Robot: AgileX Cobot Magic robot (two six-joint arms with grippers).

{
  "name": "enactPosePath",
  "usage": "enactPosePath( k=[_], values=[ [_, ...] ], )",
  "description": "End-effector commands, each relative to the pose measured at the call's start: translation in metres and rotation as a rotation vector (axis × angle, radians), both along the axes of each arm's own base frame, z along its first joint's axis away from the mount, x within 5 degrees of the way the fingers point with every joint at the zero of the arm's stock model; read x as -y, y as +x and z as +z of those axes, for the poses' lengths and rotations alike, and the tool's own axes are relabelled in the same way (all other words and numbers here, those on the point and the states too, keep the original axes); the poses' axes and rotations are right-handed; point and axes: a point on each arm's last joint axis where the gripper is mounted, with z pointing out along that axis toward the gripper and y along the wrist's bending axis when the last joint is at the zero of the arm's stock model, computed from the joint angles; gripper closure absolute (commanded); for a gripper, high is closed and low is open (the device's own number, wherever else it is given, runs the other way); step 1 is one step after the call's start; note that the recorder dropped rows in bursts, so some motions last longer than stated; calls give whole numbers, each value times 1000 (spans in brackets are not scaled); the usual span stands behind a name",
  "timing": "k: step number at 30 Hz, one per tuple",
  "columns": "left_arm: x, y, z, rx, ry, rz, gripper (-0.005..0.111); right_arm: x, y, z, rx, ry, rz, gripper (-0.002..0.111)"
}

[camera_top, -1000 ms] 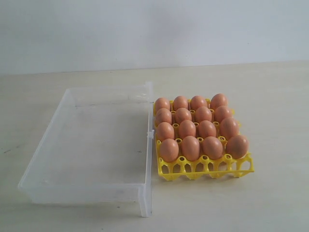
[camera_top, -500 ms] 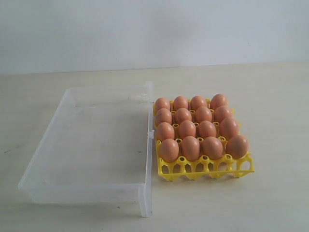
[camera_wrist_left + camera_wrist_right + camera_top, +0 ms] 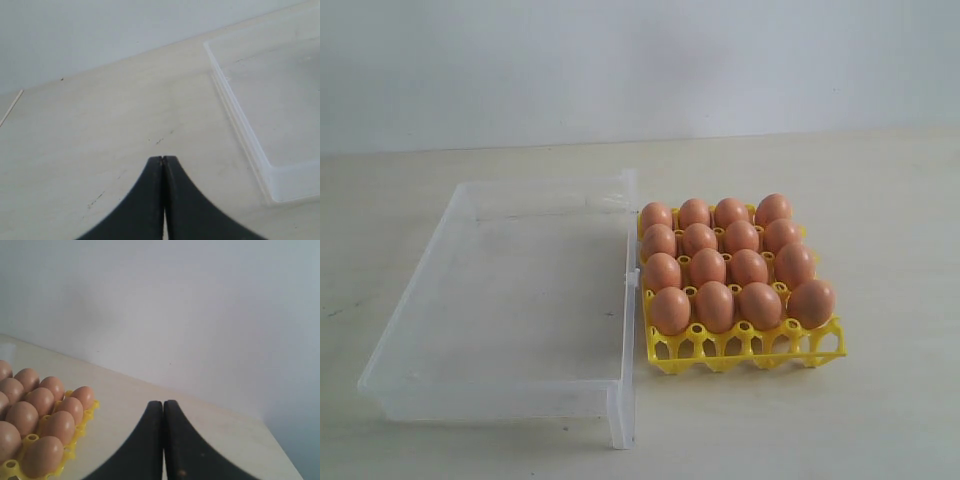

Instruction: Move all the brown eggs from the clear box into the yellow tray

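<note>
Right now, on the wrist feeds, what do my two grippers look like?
The left gripper and the right gripper look alike: each has two plain black, matte jaws, broad at the base and curving inward to slim tips. No cables, labels or markings show. Neither arm appears in the exterior view.
</note>
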Motion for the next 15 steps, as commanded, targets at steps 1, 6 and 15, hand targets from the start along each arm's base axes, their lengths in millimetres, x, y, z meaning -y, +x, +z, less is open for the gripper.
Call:
enactPosePath(
  k=[1,6,15],
  values=[
    [0,0,2,18,-6,-2,107,0,0,-2,-1,-4,-6,108],
    [0,0,2,18,-6,-2,107,1,0,-2,-46,443,-5,108],
    [0,0,2,18,-6,-2,107,1,0,-6,-86,439,-19,108]
  ],
)
